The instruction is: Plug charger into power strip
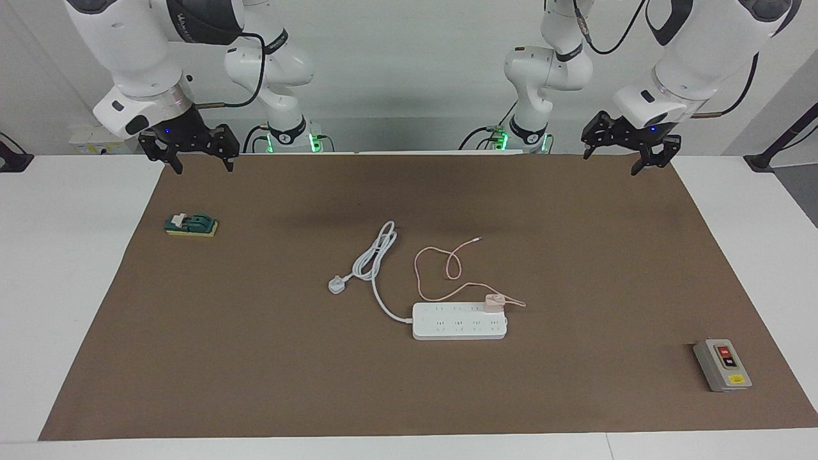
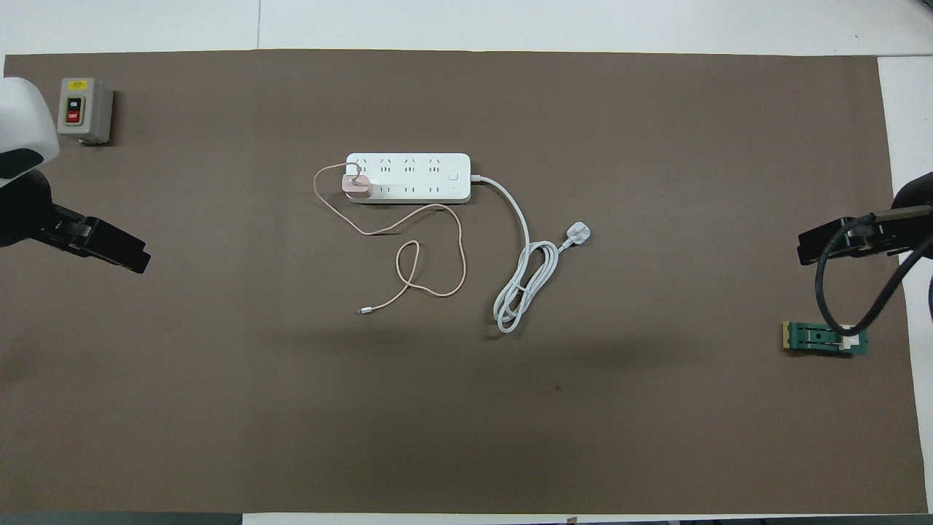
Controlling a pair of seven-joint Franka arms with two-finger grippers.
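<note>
The white power strip [image 1: 447, 327] lies flat in the middle of the brown mat; it also shows in the overhead view [image 2: 415, 164]. The pale pink charger [image 1: 492, 302] stands in an outlet at the strip's end toward the left arm, in the row nearer the robots, and shows in the overhead view [image 2: 357, 187]. Its thin pink cable [image 1: 450, 262] loops loosely on the mat. My left gripper [image 1: 623, 163] is open and empty, raised over the mat's corner by its own base. My right gripper [image 1: 202, 167] is open and empty, waiting over the other corner.
The strip's thick white cord and three-pin plug [image 1: 336, 284] lie coiled beside the strip. A grey box with red and black buttons [image 1: 722, 365] sits farthest from the robots at the left arm's end. A green block [image 1: 190, 225] lies under the right gripper's side.
</note>
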